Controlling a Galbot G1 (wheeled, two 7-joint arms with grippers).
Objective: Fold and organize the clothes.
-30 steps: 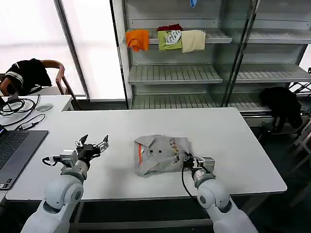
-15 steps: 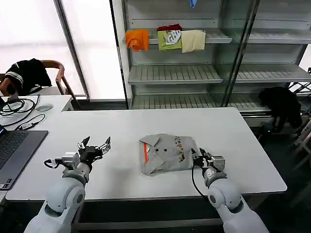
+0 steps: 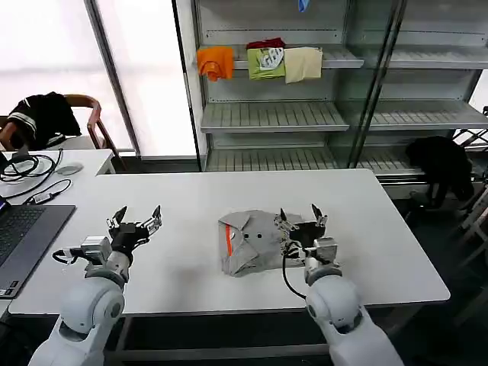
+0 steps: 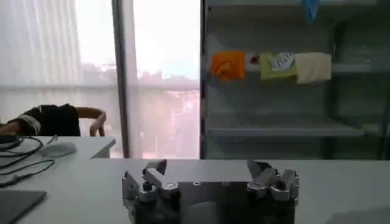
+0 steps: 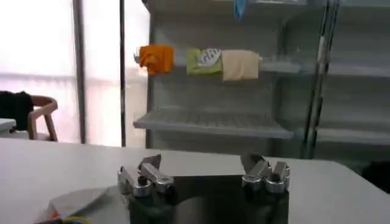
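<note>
Item: folded light grey short-sleeved shirt with orange-lined collar, mid white surface; right claw released over its print edge, left claw released well apart; risk: a low claw snags and unfolds it.

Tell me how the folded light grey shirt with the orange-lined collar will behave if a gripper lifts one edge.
The folded light grey shirt lies limp and rumpled on the white table, so it would likely droop and unfold. It looks thin, probably light. The open right gripper above it would likely drag layers when pushing.
</note>
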